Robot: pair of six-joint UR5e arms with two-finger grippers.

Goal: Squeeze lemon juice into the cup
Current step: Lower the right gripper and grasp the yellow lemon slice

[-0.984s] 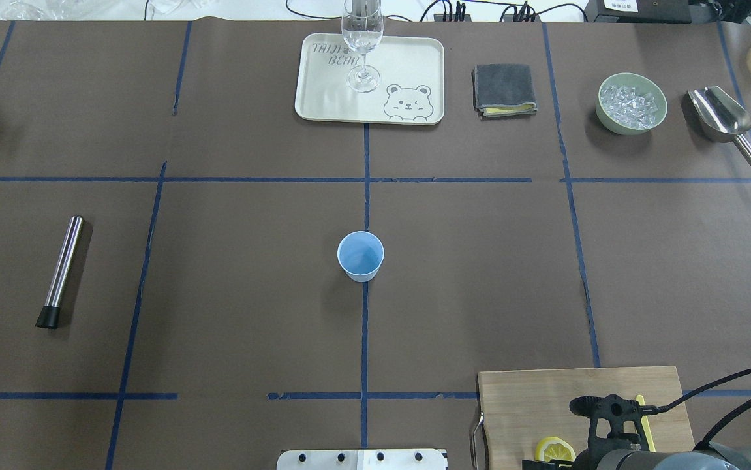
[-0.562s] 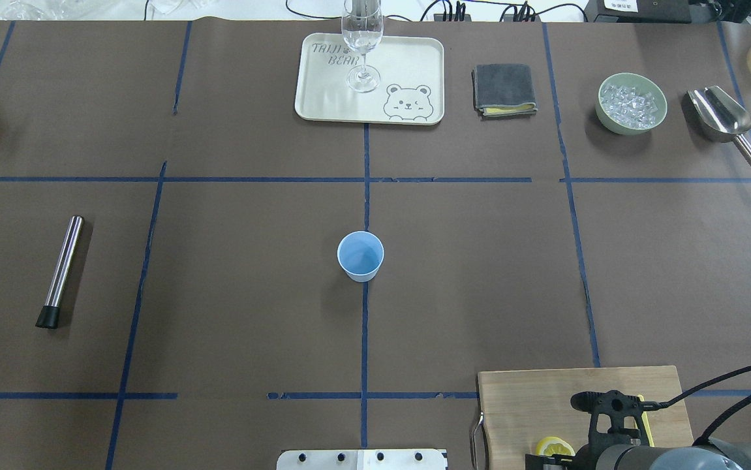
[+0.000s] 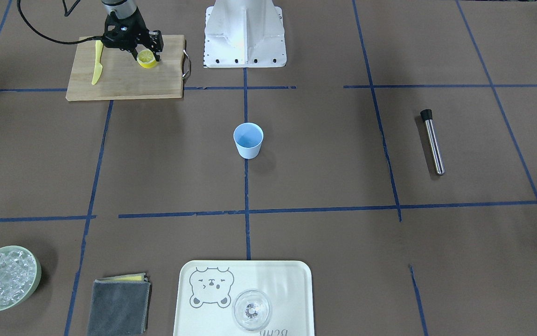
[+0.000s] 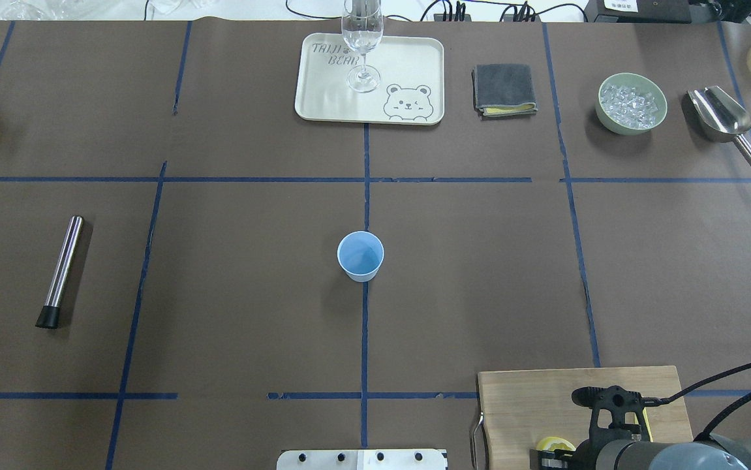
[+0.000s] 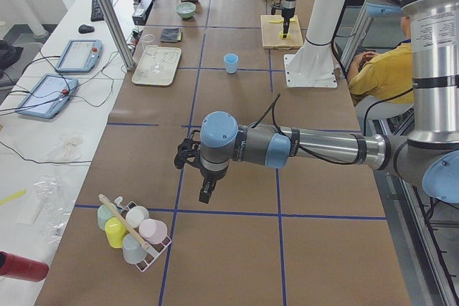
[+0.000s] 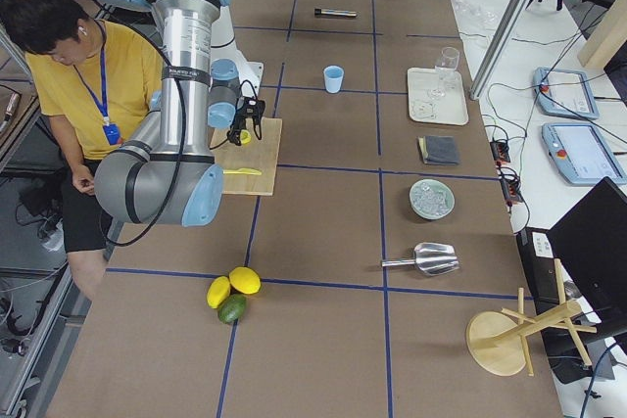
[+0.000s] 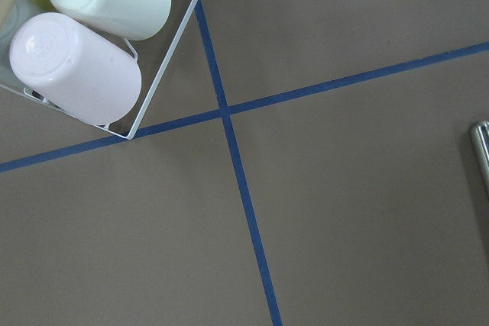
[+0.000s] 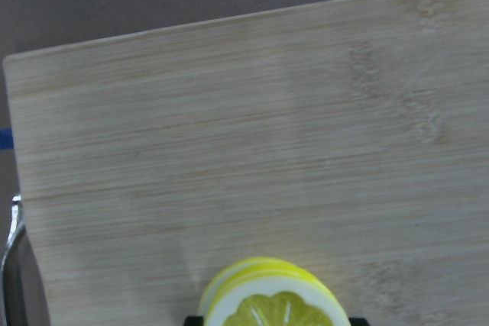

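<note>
The lemon (image 8: 267, 307) lies on the cutting board (image 3: 123, 79), near the board's handle end. The right pincer (image 3: 147, 56) straddles it, seemingly touching the rind; it is closing on the lemon. The cup (image 3: 248, 140) stands upright on the desk (image 3: 343, 154), well apart from the board. The left pincer (image 5: 206, 193) hangs far from the board, wide open and empty.

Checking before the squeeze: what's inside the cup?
The cup looks empty: the overhead and front views show only its bare blue inside. Its own wall covers a little of the bottom in each view.
</note>
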